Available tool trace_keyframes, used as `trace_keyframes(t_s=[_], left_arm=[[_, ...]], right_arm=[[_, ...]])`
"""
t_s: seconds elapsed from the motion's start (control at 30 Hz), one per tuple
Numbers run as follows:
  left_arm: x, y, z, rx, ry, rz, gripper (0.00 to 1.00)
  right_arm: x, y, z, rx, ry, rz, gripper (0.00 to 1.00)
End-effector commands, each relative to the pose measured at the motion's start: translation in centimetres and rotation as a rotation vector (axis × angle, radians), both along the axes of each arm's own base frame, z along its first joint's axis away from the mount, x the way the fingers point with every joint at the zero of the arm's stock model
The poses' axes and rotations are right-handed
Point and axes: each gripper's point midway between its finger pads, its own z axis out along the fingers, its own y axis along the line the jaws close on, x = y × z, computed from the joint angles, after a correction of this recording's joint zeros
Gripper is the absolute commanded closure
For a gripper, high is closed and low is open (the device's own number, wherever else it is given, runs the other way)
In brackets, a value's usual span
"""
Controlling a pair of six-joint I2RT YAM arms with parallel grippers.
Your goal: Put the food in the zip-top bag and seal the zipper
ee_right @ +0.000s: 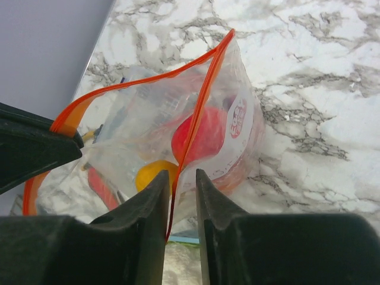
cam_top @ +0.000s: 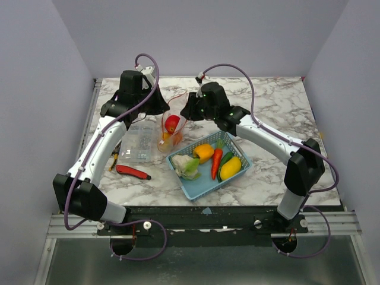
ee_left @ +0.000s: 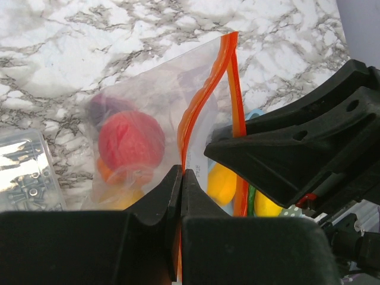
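Our left gripper [ee_left: 181, 178] is clenched on the zipper [ee_left: 236, 89], fingers pressed tight over the strip; our right gripper [ee_right: 183, 181] stands unclenched, jaws parted, the zipper running through the gap between them; beneath both stands the zip-top bag [cam_top: 170, 129], upright near the table's [cam_top: 279, 107] middle, some food [ee_right: 200, 135] inside; more food lies in the blue basket [cam_top: 221, 186] toward the near edge.

You face a white marble-patterned table [cam_top: 279, 107] carrying a blue basket [cam_top: 205, 191] near its front edge, a zip-top bag [cam_top: 170, 133] standing upright just behind it, and to the left a clear box [cam_top: 138, 145] beside a red-handled tool [cam_top: 133, 172].
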Motion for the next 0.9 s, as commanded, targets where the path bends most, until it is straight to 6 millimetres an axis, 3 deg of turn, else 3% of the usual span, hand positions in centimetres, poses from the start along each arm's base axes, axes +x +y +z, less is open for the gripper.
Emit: trace_keyframes(t_s=[0.0,0.23,0.43,0.53,0.63,0.77,0.87], left_arm=[[0.0,-0.3,0.3,-0.011,-0.023,-0.021,1.0],[-0.2,-0.9,-0.1,-0.04,-0.008,-0.041,1.0],[-0.3,-1.0,-0.3,-0.046,0.0,-0.049,1.0],[-0.2,-0.9,-0.3,-0.04,-0.003,-0.045,1.0],[-0.1,-0.8,-0.4,-0.036,-0.001,-0.042,1.0],[-0.2,-1.0,-0.4,-0.041,-0.001,-0.051,1.0],[-0.3,-1.1,-0.5,-0.047,0.004,-0.055,1.0]], right_arm=[[-1.2,-0.7,-0.8,-0.045,0.039,0.016,0.68],[-3.1,-3.5,2.5,-0.055,-0.025,0.003,0.47],[-3.5,-10.7,2.6,-0.205,-0.14,-0.207,0.3],[-4.1,-13.4,1.0,-0.252,-0.144,-0.293,0.27],[-5.3,-14.3,-2.4,-0.285,-0.106,-0.284,0.26],[-6.6,-14.0,-6.1,-0.3,-0.056,-0.22,0.15],[-7.5,-12.3,-8.3,-0.314,-0.037,-0.078,0.09]])
